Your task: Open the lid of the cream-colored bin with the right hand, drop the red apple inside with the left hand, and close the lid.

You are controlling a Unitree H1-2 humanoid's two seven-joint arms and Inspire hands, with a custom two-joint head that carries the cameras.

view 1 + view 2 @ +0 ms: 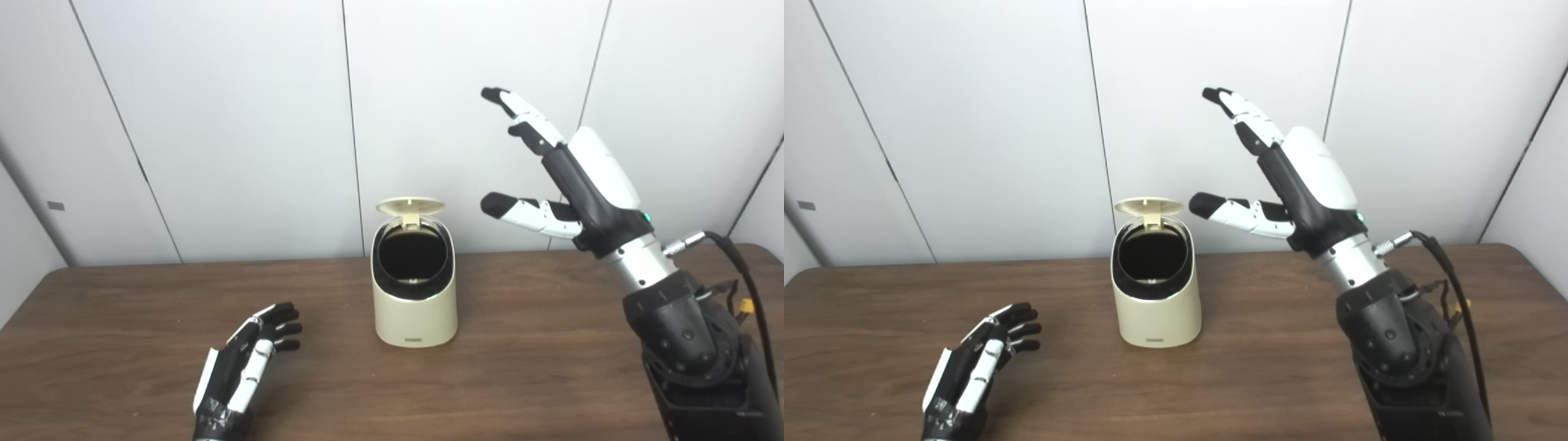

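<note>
My left hand (242,367) sits low over the table (551,367) front-left, fingers loosely spread, holding nothing. Right hand (569,177) is raised up & to the right of the cream bin (415,306) — fingers apart, empty. Bin mid-table, lid (410,206) flipped up; apple not visible.

The mouth of the cream-colored bin (415,288) is left unblocked from the front and above, with the lid (410,206) tipped back upright behind it. Bare table (551,343) is seen on both sides. The right hand (572,184) is held raised beside the lid, the left hand (245,361) low, well apart.
</note>
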